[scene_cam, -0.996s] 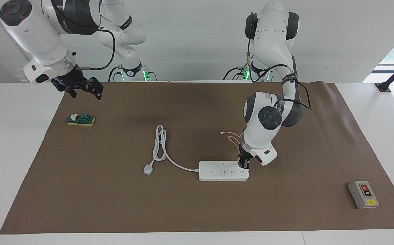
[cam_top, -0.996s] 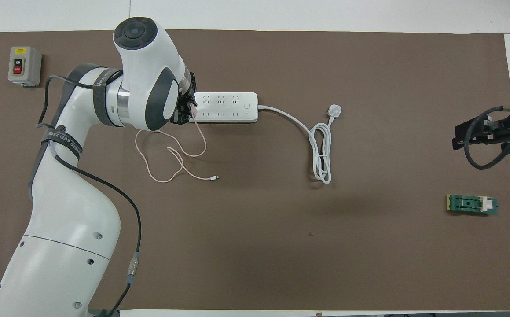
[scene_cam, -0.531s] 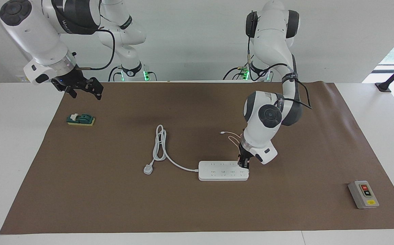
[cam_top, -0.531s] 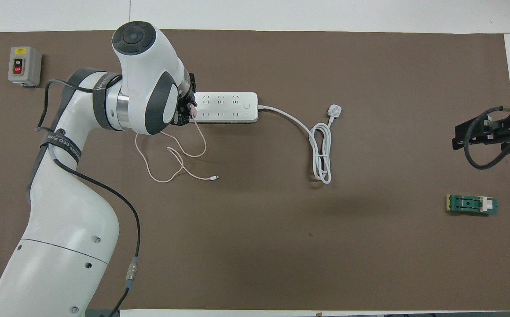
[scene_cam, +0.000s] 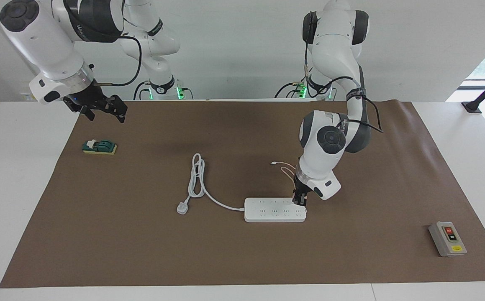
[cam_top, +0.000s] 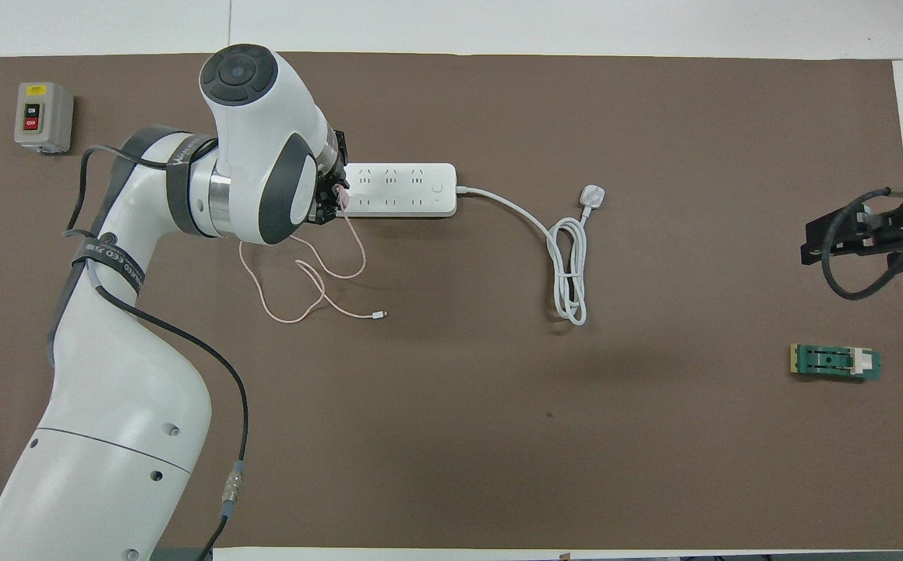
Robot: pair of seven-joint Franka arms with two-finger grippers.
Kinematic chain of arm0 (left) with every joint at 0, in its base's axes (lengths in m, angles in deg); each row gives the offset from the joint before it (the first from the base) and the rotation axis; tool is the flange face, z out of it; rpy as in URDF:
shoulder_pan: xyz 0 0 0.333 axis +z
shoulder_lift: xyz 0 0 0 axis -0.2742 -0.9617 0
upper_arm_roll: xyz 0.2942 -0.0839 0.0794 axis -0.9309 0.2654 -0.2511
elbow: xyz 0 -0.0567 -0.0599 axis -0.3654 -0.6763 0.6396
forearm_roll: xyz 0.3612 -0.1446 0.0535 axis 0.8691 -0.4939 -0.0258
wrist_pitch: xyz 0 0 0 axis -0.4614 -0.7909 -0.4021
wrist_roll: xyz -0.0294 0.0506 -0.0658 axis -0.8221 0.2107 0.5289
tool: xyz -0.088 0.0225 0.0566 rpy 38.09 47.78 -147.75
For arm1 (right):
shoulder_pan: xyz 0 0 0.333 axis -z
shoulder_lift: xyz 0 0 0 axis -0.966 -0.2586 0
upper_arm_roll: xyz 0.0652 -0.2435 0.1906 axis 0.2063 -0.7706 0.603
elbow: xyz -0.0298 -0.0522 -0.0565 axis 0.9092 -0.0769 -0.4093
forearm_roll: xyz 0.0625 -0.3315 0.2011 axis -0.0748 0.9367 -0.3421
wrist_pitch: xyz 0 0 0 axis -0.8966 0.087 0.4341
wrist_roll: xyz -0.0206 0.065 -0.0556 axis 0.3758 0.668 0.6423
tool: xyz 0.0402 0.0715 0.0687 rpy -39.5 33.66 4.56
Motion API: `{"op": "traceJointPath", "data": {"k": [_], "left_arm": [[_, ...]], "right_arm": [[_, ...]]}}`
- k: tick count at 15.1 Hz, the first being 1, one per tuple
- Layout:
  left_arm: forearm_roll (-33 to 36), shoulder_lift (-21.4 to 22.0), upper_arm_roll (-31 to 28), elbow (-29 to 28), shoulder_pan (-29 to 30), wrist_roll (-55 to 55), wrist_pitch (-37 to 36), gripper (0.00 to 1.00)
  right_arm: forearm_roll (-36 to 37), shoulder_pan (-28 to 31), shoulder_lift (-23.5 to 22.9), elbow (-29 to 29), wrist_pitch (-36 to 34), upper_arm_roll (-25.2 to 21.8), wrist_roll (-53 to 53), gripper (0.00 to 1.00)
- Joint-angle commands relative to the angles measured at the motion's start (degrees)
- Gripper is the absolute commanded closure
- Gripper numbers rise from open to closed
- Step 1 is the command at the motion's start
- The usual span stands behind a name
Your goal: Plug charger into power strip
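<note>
Brown mat [scene_cam: 142, 234]; pale pink cube charger [cam_top: 341, 199] clamped in left end effector [cam_top: 334, 195].

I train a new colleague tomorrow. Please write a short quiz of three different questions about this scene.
1. True or false: the left gripper is at the power strip's end.
2. Which object lies nearest the right gripper? A) grey switch box B) green block C) white plug
3. Fill in: the charger's pink cable lies ____ to the robots than the strip.

Key: 1 true; 2 B; 3 nearer.
</note>
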Motion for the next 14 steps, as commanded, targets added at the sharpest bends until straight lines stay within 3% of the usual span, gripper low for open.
{"op": "traceJointPath", "data": {"k": [1, 14], "left_arm": [[-0.65, -2.21, 0.04, -2.85, -1.34, -0.37, 3.28, 1.00], [2.24, -3.27, -0.05, -2.76, -1.34, -1.07, 1.79, 1.00]], "right_arm": [[0.76, 0.79, 0.60, -0.19, -1.04, 0.70, -1.65, 0.00], [0.76, 0.70, 1.82, 0.33, -1.04, 0.62, -1.21, 0.00]]}}
